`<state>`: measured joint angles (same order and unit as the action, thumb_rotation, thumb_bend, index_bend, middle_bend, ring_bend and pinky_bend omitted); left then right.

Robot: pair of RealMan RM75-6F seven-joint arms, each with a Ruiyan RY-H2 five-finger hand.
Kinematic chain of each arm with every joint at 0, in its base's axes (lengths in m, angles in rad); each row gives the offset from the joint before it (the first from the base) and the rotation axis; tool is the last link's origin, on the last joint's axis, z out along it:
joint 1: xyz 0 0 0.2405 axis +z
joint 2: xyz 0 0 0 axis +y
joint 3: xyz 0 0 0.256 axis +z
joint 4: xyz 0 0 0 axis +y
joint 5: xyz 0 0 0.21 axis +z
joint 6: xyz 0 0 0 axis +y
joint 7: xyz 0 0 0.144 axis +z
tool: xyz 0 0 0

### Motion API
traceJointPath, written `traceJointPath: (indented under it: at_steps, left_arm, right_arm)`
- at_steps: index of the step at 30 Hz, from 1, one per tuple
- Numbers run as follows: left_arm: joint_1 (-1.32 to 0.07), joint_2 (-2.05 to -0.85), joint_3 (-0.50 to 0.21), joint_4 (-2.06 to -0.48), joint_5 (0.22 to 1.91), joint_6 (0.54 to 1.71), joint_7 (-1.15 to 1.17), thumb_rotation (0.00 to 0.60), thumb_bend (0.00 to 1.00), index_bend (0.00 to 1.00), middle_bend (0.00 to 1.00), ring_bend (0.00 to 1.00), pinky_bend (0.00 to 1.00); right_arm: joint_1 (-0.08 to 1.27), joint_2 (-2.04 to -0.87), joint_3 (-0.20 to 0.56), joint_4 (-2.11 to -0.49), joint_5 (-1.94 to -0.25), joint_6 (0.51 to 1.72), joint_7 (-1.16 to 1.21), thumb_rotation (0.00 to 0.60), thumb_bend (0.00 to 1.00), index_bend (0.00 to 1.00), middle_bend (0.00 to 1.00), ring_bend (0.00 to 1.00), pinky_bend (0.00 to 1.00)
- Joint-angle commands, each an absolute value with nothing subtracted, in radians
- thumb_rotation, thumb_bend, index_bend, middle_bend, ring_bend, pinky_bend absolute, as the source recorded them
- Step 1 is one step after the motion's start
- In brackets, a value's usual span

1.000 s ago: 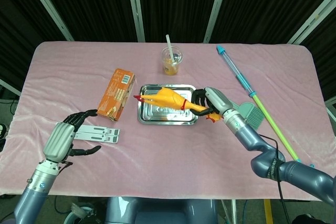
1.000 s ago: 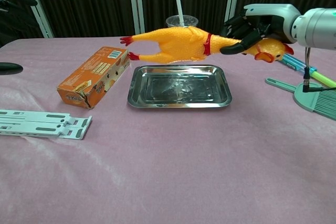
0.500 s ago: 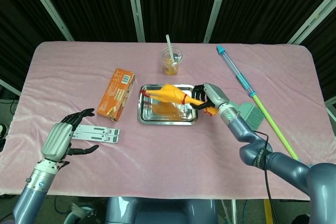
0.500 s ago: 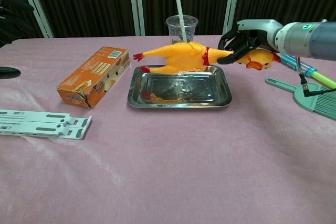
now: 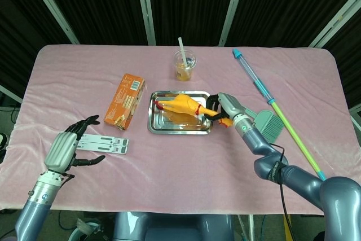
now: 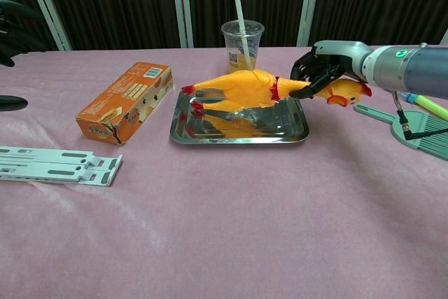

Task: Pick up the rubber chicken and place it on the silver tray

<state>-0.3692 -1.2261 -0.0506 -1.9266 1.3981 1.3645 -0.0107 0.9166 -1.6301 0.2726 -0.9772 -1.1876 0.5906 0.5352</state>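
Right hand [image 6: 323, 71] grips the rubber chicken [image 6: 245, 91] by its neck, with the head poking out past the fingers toward the right of the frame. Holding it at that end leaves the long yellow body free to reach out over the silver tray [image 6: 189, 134] at centre frame, so the bird can be set down without the hand crowding the rim. The chicken now sits low over the tray; its red feet look to be at or just touching the metal near the tray's left side, though contact is hard to confirm. My guess is that the placing is nearly done and only the release remains.

Left hand [image 5: 69, 147] hangs at the lower left of the head view, fingers spread and holding nothing, just beside a flat grey stand [image 5: 107, 144] on the pink tabletop [image 5: 186, 167]; it seems parked clear of the work.

Counted: one chicken, one tray, one orange box [image 6: 126, 101] left of the tray, one plastic cup [image 6: 241, 41] with a straw behind it, one long blue-green tube [image 5: 274, 105] and one small teal brush [image 5: 269, 125] at the right.
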Motion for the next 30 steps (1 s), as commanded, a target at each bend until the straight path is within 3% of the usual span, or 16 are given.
traceJointPath:
  at_steps: [1, 11, 16, 19, 23, 26, 30]
  left_arm:
    - [-0.367, -1.228, -0.055, -1.921, 1.394, 1.359, -0.018, 0.599, 0.00, 0.11, 0.22, 0.18, 0.23]
    - [-0.354, -1.230, -0.062, -1.902, 1.394, 1.347, -0.041, 0.600, 0.00, 0.10, 0.21, 0.18, 0.23]
    - [-0.348, -1.230, -0.063, -1.889, 1.389, 1.338, -0.055, 0.599, 0.00, 0.10, 0.21, 0.18, 0.23]
    - [-0.345, -1.230, -0.066, -1.883, 1.386, 1.334, -0.062, 0.600, 0.00, 0.10, 0.21, 0.18, 0.23]
    - [-0.341, -1.230, -0.070, -1.878, 1.385, 1.332, -0.069, 0.599, 0.00, 0.10, 0.21, 0.18, 0.23]
    - [-0.339, -1.229, -0.074, -1.875, 1.385, 1.330, -0.074, 0.599, 0.00, 0.10, 0.21, 0.18, 0.23]
    - [-0.337, -1.230, -0.078, -1.874, 1.385, 1.327, -0.076, 0.599, 0.00, 0.09, 0.20, 0.18, 0.23]
  right_arm:
    - [0.915, -1.632, 0.276, -0.979, -1.190, 0.596, 0.536, 0.600, 0.52, 0.70, 0.54, 0.53, 0.64]
    - [0.915, -1.636, 0.292, -1.004, -1.188, 0.583, 0.551, 0.600, 0.52, 0.69, 0.52, 0.51, 0.64]
    - [0.924, -1.653, 0.297, -0.989, -1.187, 0.581, 0.536, 0.600, 0.52, 0.62, 0.47, 0.45, 0.57]
    - [0.931, -1.663, 0.298, -0.976, -1.185, 0.579, 0.525, 0.600, 0.49, 0.49, 0.40, 0.37, 0.46]
    - [0.937, -1.670, 0.296, -0.964, -1.181, 0.565, 0.509, 0.600, 0.25, 0.23, 0.19, 0.20, 0.28]
    - [0.940, -1.675, 0.296, -0.956, -1.173, 0.556, 0.495, 0.600, 0.14, 0.10, 0.10, 0.09, 0.20]
    - [0.939, -1.679, 0.300, -0.950, -1.162, 0.557, 0.482, 0.600, 0.09, 0.01, 0.06, 0.04, 0.16]
